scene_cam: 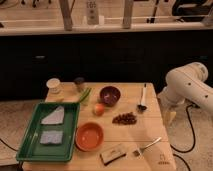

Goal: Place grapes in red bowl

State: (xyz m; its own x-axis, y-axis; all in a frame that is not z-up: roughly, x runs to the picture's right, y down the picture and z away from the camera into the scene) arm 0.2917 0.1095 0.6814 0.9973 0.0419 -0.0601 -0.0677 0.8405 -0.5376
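Note:
The grapes [124, 118], a small dark reddish-brown bunch, lie on the wooden table [145, 132] right of centre. The red bowl [89, 136], round, shallow and holding nothing, sits near the front, left of the grapes. My white arm [189, 87] comes in from the right. Its gripper [169, 116] hangs at the table's right edge, off to the right of the grapes and apart from them. It stands open and holds nothing.
A smaller dark purple bowl [110, 94] and an orange-peach fruit [99, 108] lie behind the red bowl. A green tray [30, 135] with two grey pads fills the left. A spoon [142, 100], fork [147, 146], small box [113, 153], white cup [53, 86] and dark jar [79, 83] lie around.

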